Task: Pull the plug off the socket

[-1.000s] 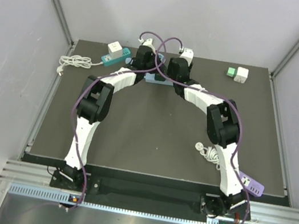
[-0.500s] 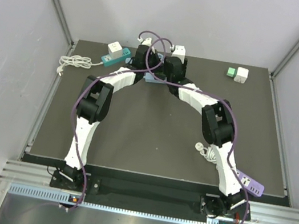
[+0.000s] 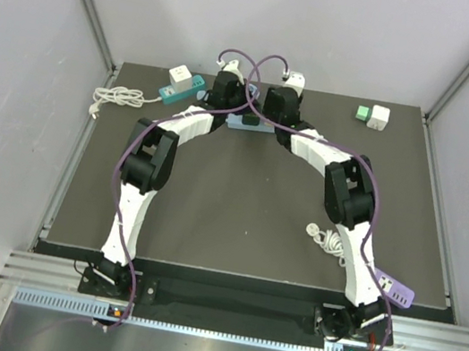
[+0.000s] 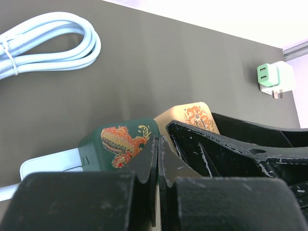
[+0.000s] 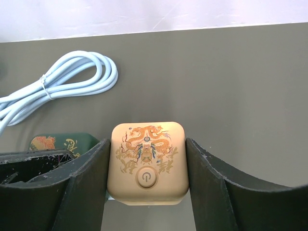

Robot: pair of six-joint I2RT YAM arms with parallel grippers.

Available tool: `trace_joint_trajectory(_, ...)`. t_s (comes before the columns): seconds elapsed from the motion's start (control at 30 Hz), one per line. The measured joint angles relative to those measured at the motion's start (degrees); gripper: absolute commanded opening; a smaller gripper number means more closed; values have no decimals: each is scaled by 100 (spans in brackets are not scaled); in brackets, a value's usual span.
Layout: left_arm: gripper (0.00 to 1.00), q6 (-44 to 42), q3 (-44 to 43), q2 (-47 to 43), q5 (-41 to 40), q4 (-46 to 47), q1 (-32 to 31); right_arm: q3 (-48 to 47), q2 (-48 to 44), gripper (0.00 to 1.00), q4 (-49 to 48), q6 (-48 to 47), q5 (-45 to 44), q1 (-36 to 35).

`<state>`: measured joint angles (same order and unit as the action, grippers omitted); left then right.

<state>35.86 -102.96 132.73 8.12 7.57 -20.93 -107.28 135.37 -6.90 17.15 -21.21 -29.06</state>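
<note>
A tan plug (image 5: 148, 162) with a dragon print and a power button sits next to a dark green dragon plug (image 5: 57, 143). Both stand on a pale blue socket strip (image 3: 245, 123) at the back middle of the table. My right gripper (image 5: 147, 163) is shut on the tan plug, one finger on each side. My left gripper (image 4: 158, 144) is shut with nothing between its jaws, right beside the green plug (image 4: 120, 144). The tan plug (image 4: 195, 117) and the strip's white end (image 4: 48, 167) also show in the left wrist view.
The strip's pale cable coil (image 5: 57, 82) lies behind the plugs. A teal strip with a white plug (image 3: 182, 84) and a white cable (image 3: 116, 98) lie back left. Green and white adapters (image 3: 372, 115) lie back right. A white cable coil (image 3: 325, 239) and a purple strip (image 3: 394, 290) lie near right.
My right gripper swung a little to the left half a second ago and is now back to the right, about where it was. The left arm has hardly moved.
</note>
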Motion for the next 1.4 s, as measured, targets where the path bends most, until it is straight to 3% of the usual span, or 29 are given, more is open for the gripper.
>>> trace_joint_trajectory(0.43, 0, 0, 0, 0, 83, -33, -2, -2, 24, 0, -118, -887, -813, -407)
trace_joint_trajectory(0.93, 0, -2, 0, 0, 107, -24, -2, 264, -138, 0, -190, -76, -7, -24)
trace_joint_trajectory(1.4, 0, -2, 0, 0, 153, -44, -4, 133, -125, 0, -245, -916, -704, -380)
